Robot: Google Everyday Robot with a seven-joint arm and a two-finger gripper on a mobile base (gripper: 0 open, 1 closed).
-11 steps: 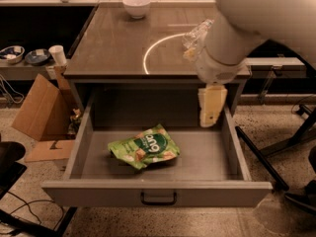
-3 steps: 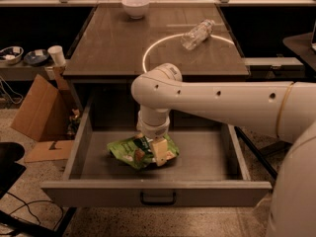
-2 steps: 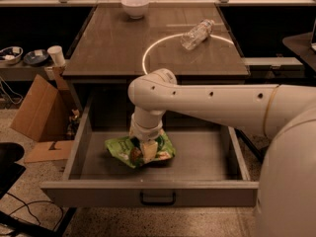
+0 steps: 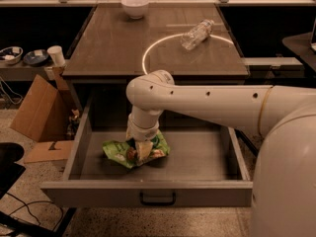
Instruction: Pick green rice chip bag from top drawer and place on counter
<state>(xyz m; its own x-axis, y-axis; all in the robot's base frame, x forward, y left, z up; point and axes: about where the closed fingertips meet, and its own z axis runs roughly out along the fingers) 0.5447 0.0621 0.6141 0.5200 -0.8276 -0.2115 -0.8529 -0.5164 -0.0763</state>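
Cardboard box point(image 4: 37, 115): stood on the floor at far left, beside the cabinet; we left it out of the job.
Top drawer point(image 4: 98, 194): was pulled fully open, its front panel and dark handle nearest us.
Green rice chip bag point(image 4: 114, 152): lay on the drawer floor, left of centre. Seconds before it had lain flat. Now it was bunched up around the gripper, its left end crumpled outward.
Gripper point(image 4: 139, 153): was down inside the drawer, on the bag. We had logged it earlier hanging at the drawer's right side, then over the bag. Its fingers point(image 4: 144, 149) were pinched into the pouch, and we read that as a grasp taken.
Counter point(image 4: 108, 48): was behind and above the drawer, its pale circle line visible, with no bag on it yet.
Clear bottle point(image 4: 197, 33): lay on its side on the counter, across the circle's upper right.
Standing: the pick looked secured. The lift out and the placing on the counter remained.
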